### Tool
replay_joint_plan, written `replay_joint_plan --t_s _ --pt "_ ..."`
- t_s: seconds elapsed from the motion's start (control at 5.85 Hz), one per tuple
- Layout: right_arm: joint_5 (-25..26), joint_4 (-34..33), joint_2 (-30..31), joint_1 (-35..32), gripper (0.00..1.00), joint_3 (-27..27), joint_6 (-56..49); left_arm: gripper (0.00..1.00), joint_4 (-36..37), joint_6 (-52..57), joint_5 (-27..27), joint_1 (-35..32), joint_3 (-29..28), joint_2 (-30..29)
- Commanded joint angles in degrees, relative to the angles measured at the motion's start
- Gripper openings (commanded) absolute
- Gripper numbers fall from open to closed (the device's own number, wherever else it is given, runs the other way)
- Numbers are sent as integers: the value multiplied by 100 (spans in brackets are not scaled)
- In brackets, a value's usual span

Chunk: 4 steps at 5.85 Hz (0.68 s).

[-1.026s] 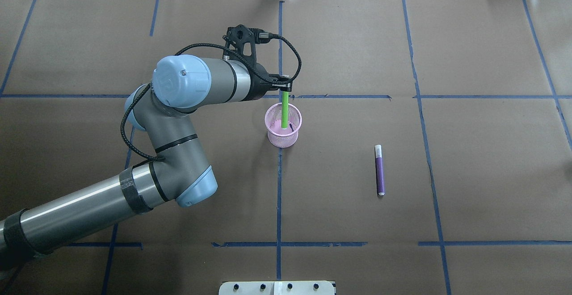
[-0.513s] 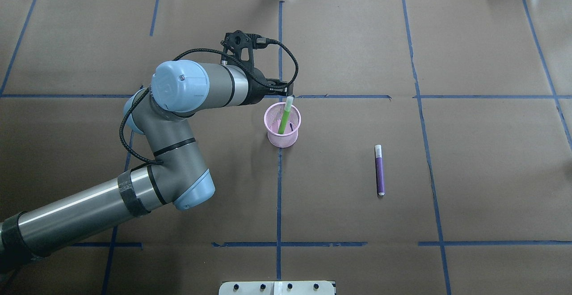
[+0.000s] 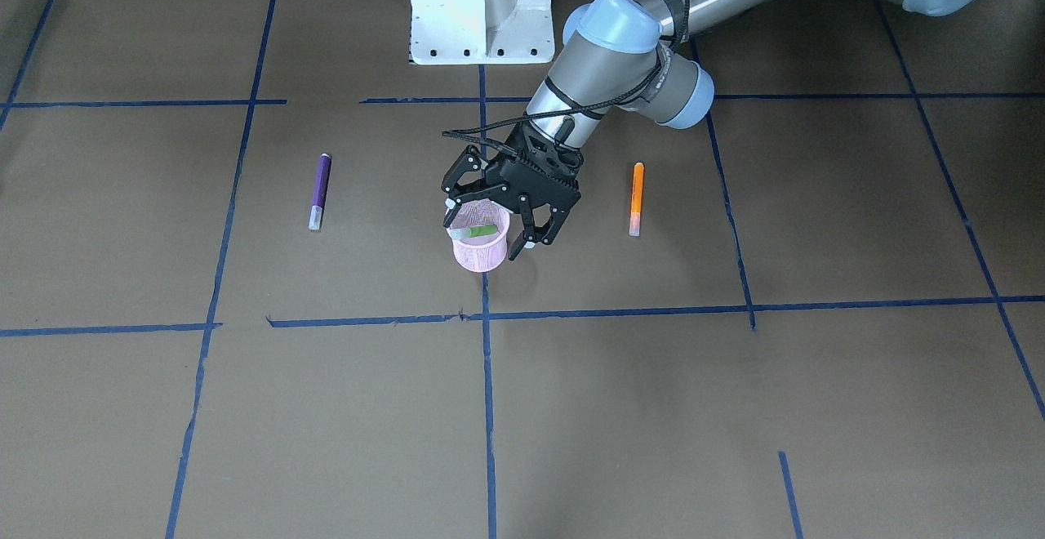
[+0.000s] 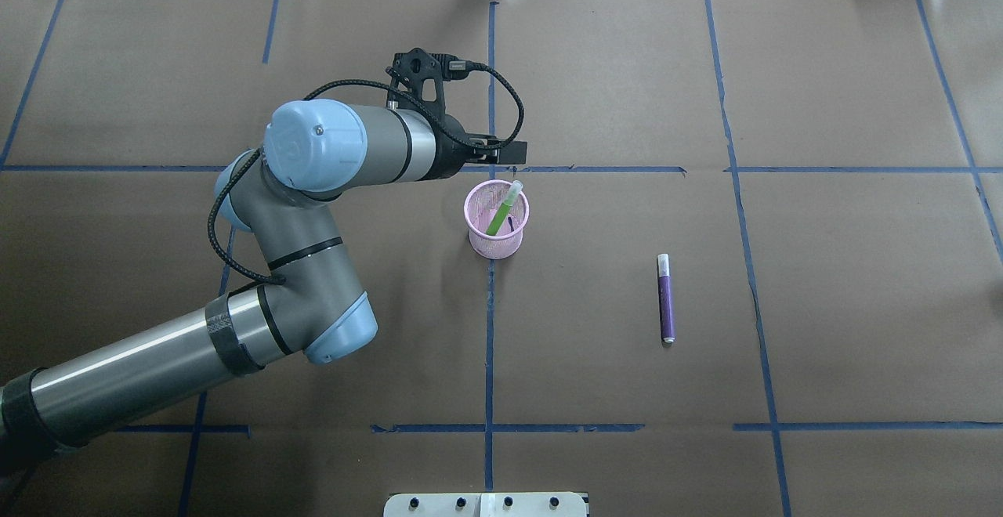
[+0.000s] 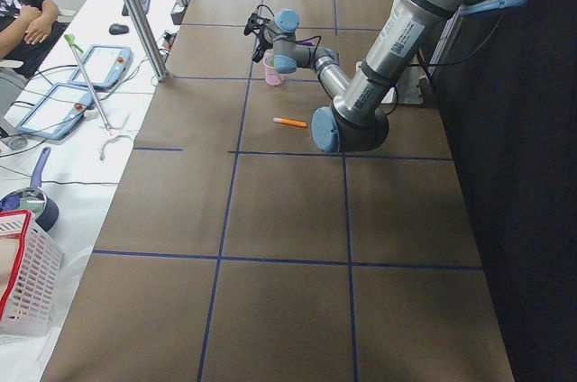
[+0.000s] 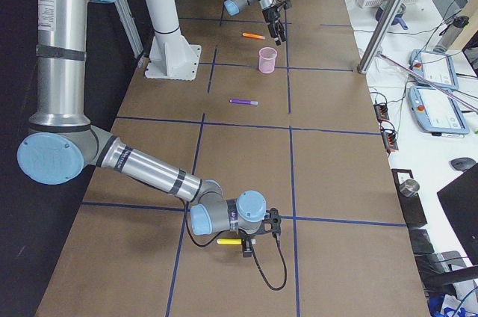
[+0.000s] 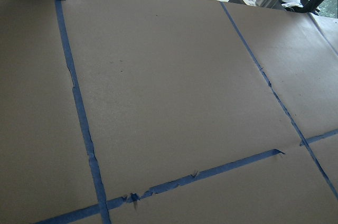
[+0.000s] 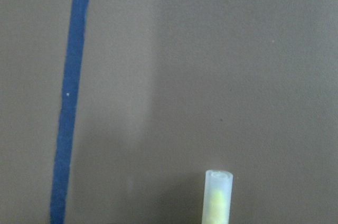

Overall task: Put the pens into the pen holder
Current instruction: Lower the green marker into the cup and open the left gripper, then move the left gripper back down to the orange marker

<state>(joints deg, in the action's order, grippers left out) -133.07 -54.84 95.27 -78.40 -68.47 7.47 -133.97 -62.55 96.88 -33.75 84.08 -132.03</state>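
Note:
The pink mesh pen holder stands near the table's middle, also in the front view. A green pen leans inside it, pale cap up. My left gripper hangs just above the holder, open and empty, and is apart from the pen. A purple pen lies on the table right of the holder. An orange pen lies on the holder's other side, hidden under my left arm in the overhead view. My right gripper shows only in the two side views, so I cannot tell its state.
A yellow pen lies beside the right gripper at the table's right end; its pale cap shows in the right wrist view. The white robot base stands on my side of the holder. Blue tape lines cross the brown table cover.
My left gripper opened and let go of the green pen. The pen dropped into the holder and now leans toward its right rim.

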Motion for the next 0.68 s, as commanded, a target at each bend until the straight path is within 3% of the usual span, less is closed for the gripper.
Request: replay_joint_plan --t_s 0.0,0.51 --pt "-17 -9 0 0 97 0 0 100 745 -11 652 -454 20 -130" --pt "-44 -17 0 0 31 -9 0 100 1881 50 1972 -1124 20 -218"
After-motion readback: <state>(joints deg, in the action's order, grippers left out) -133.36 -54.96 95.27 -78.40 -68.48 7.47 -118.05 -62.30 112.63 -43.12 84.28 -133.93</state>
